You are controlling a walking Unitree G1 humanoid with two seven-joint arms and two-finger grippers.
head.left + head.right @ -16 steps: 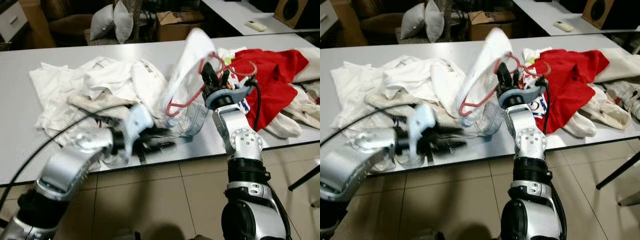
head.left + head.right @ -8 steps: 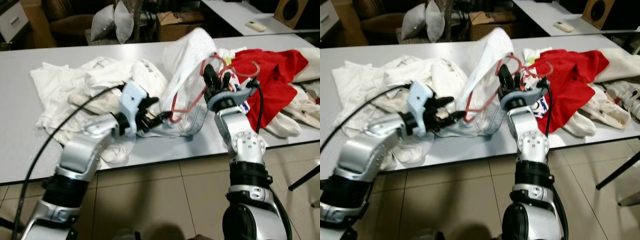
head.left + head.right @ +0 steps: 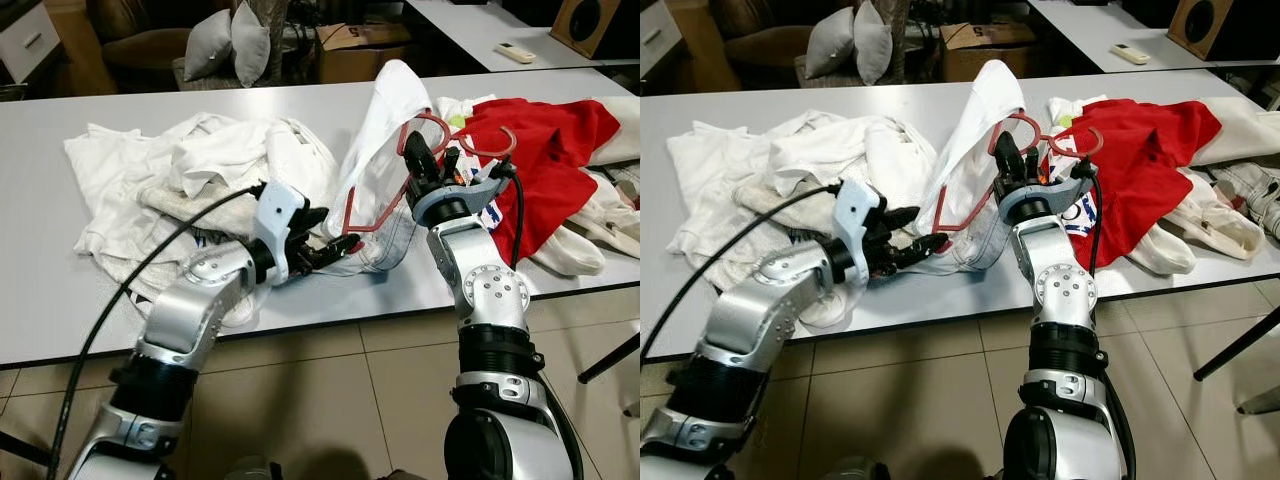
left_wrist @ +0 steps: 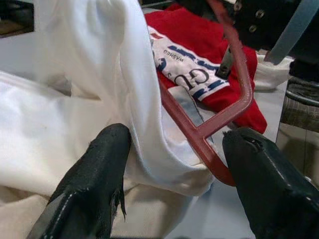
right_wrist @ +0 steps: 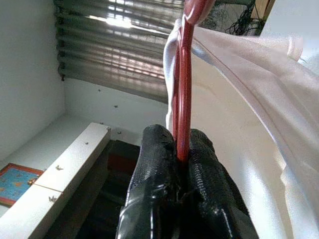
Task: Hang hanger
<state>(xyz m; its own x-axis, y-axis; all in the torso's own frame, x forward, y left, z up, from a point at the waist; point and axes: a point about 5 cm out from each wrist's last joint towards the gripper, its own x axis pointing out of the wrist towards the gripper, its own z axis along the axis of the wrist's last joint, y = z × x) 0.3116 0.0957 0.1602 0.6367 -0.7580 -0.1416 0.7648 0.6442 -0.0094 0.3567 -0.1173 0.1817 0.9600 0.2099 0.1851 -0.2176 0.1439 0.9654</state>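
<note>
Right claw (image 3: 425,165) is clamped on the red hanger (image 3: 385,210), held above the desk (image 3: 40,200) inside a white garment (image 3: 375,140) — left claw (image 4: 174,164), fingers apart, straddles its lower corner at seven o'clock; closing carelessly could drag the cloth off

The smooth, pale grey tabletop (image 3: 40,250) has a faint satin sheen, while the beige floor tiles (image 3: 330,400) below it look glazed and lightly reflective. The red plastic hanger (image 3: 378,205) is glossy, with bright highlights along its thin rod. Draped on it, the white cloth garment (image 3: 375,130) is soft, matt and slightly sheer, and the heap of white cloth (image 3: 190,170) beside it is creased and matt. The red cloth shirt (image 3: 550,150) is a dull, finely woven fabric with a printed white label. The black fingers (image 4: 99,184) look rubbery, matt and slightly grainy. Both arms are brushed silver metal (image 3: 185,310).
</note>
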